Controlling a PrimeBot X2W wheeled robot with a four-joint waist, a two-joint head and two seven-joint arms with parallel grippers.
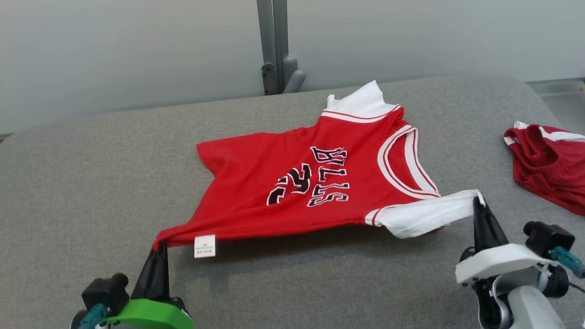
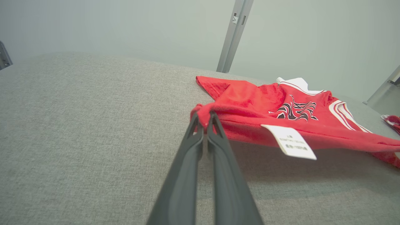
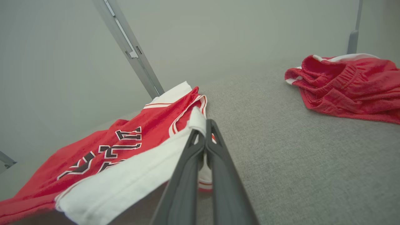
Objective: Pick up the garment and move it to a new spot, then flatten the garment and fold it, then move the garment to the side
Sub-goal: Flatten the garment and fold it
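The garment (image 1: 292,183) is a red basketball jersey with white sleeves and black lettering, spread across the grey padded table (image 1: 91,183). Its near edge is lifted off the surface. My left gripper (image 1: 157,246) is shut on the red hem corner at the lower left, next to a white care label (image 1: 204,246). In the left wrist view that gripper (image 2: 204,120) pinches bunched red cloth of the jersey (image 2: 281,109). My right gripper (image 1: 477,201) is shut on the end of the white sleeve; the right wrist view shows this gripper (image 3: 204,125) clamping the white cloth of the jersey (image 3: 125,143).
A second red garment, shorts with white trim (image 1: 548,169), lies crumpled at the table's right edge, also in the right wrist view (image 3: 347,84). A grey metal post (image 1: 274,45) stands behind the table. Bare grey padding stretches to the left of the jersey.
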